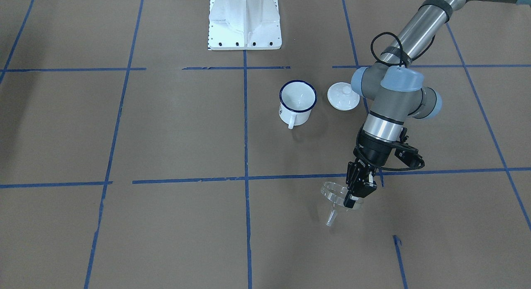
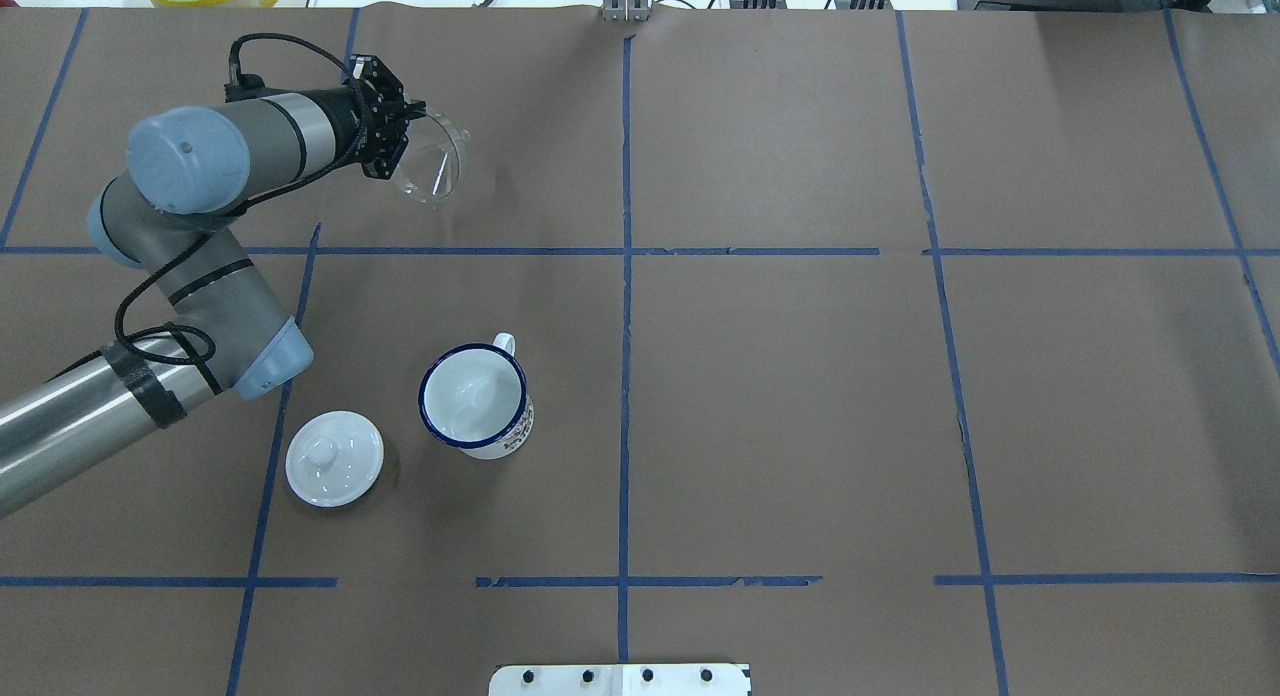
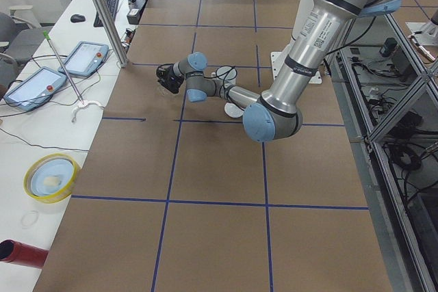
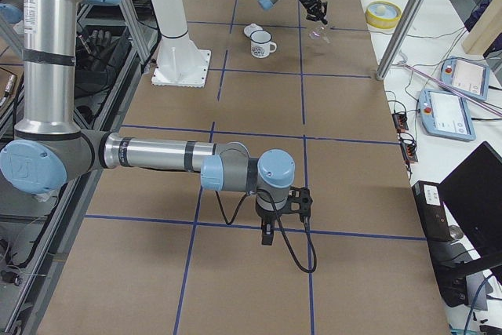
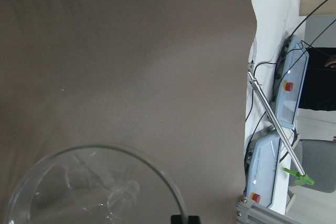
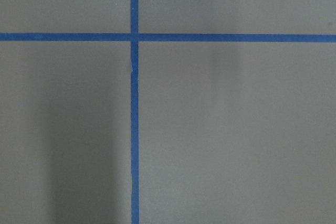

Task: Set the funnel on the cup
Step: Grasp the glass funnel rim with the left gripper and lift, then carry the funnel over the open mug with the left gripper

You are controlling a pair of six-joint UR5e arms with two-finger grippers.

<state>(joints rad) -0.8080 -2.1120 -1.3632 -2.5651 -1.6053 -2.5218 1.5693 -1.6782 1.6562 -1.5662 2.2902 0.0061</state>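
Funnel [image 5: 79, 192] gripped at its rim by left end effector [image 1: 353, 197], grasp done; carry to cup [image 1: 297, 102], well apart, and seating spout in it remain.

I'm looking at a table [image 2: 800, 426] papered brown, gridded with blue tape [image 2: 625, 376]. Standing on it are the cup [image 2: 475, 396] and, just beside it, a white lid [image 2: 334, 458] (knob up).

clear funnel [image 2: 435, 163] tilted, white blue-rimmed cup [image 2: 475, 401] upright, well apart
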